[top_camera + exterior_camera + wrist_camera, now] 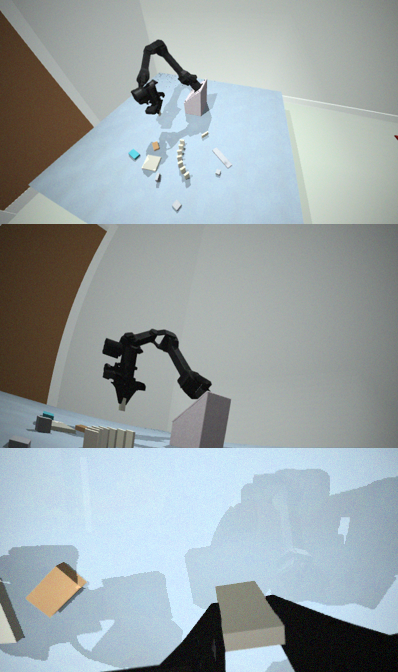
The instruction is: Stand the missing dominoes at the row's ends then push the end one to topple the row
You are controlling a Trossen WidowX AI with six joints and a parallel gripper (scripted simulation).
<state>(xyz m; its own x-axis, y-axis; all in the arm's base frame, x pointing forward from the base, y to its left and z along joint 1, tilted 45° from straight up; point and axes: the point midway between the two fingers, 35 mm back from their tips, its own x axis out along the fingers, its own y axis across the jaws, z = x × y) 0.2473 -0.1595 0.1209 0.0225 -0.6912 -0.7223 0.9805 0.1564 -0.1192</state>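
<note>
My gripper (159,112) (122,402) (242,607) is shut on a cream domino (160,114) (122,407) (250,610), which hangs upright below the fingertips, above the table and off to the side of the arm's base. A curved row of several cream dominoes (180,158) (112,438) stands in the middle of the table, away from the gripper. Its end nearer the base is a domino (182,142), its far end another domino (186,175). One more cream piece (204,134), seemingly a domino on its side, lies between the row and the base.
An orange block (155,145) (81,428) (51,591), a teal block (134,154) (48,415), a cream slab (152,163) (63,427) and a dark grey block (158,177) (43,424) lie left of the row. A white bar (222,157) and small grey block (218,172) lie right. Another grey block (176,205) is in front.
</note>
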